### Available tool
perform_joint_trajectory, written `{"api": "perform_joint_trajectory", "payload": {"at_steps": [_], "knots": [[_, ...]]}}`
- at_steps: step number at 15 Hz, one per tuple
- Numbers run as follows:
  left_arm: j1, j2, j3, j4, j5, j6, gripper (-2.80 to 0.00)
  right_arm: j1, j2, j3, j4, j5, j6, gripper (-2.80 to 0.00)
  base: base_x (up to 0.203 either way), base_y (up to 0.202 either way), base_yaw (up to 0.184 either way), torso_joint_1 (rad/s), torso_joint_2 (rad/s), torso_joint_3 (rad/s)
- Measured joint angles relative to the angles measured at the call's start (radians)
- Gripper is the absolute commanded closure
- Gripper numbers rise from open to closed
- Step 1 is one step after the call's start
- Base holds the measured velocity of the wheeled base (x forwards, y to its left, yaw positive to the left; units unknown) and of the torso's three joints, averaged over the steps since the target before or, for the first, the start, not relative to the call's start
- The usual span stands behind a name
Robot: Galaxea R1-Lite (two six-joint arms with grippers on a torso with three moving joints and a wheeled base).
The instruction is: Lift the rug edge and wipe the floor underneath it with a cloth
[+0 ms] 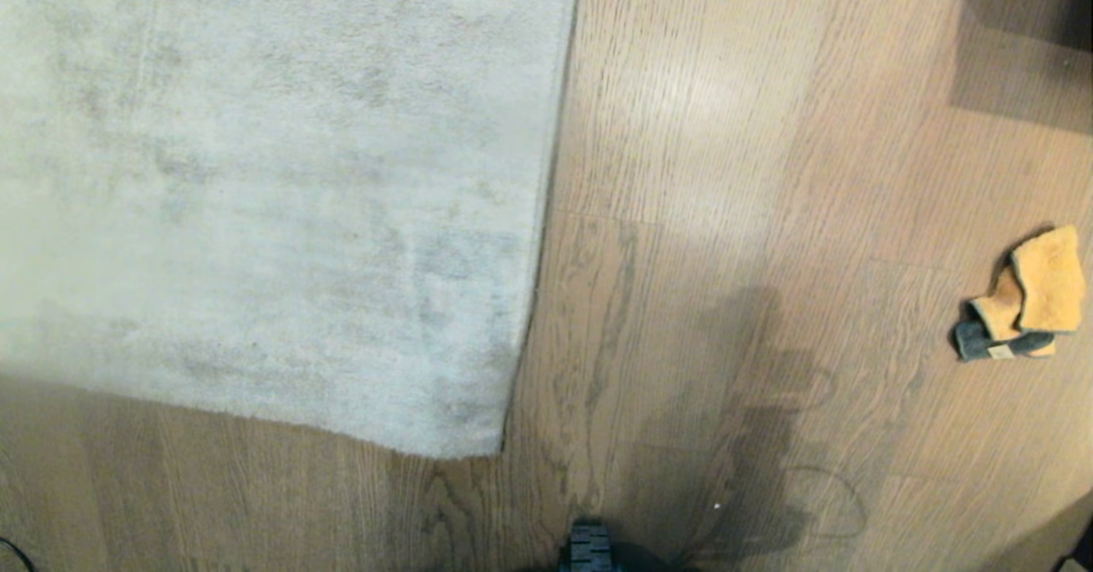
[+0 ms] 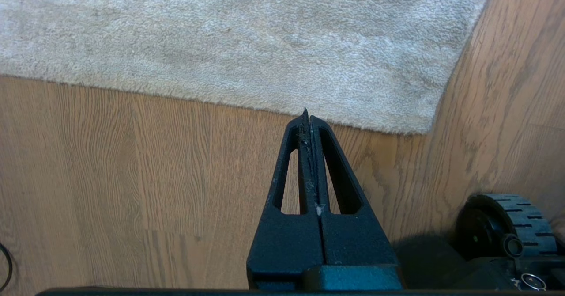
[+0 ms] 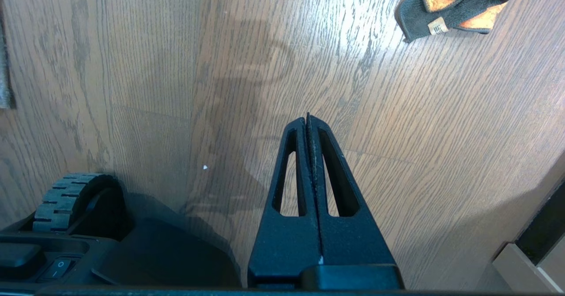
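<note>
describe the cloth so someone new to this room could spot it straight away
Start at the big pale grey rug and look across the bare wooden floor to the robot's right. The cloth lies there alone, small, crumpled and orange with a dark grey part.

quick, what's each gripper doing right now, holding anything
Left gripper: shut, holding nothing, above the floor near the rug edge.
Right gripper: shut, holding nothing; the cloth lies apart.

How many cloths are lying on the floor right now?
1. The cloth lies crumpled on the bare floor at the robot's right, well apart from the rug edge. Others may lie outside the views.
</note>
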Motion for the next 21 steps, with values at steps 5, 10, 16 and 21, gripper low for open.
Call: {"api": "perform_joint_trajectory", "payload": {"at_steps": [5, 10, 16, 21], "knots": [[0.000, 0.000, 0.000, 0.000, 0.001, 0.002, 0.00, 0.000, 0.000, 0.000, 0.000, 0.000, 0.000, 0.00, 0.000, 0.000, 0.000, 0.000, 0.00, 0.000], [0.000, 0.000, 0.000, 0.000, 0.000, 0.002, 0.00, 0.000, 0.000, 0.000, 0.000, 0.000, 0.000, 0.00, 0.000, 0.000, 0.000, 0.001, 0.00, 0.060], [0.000, 0.000, 0.000, 0.000, 0.001, 0.001, 0.00, 0.000, 0.000, 0.000, 0.000, 0.000, 0.000, 0.00, 0.000, 0.000, 0.000, 0.003, 0.00, 0.192], [0.000, 0.000, 0.000, 0.000, 0.000, 0.000, 0.00, 0.000, 0.000, 0.000, 0.000, 0.000, 0.000, 0.00, 0.000, 0.000, 0.000, 0.002, 0.00, 0.203]]}}
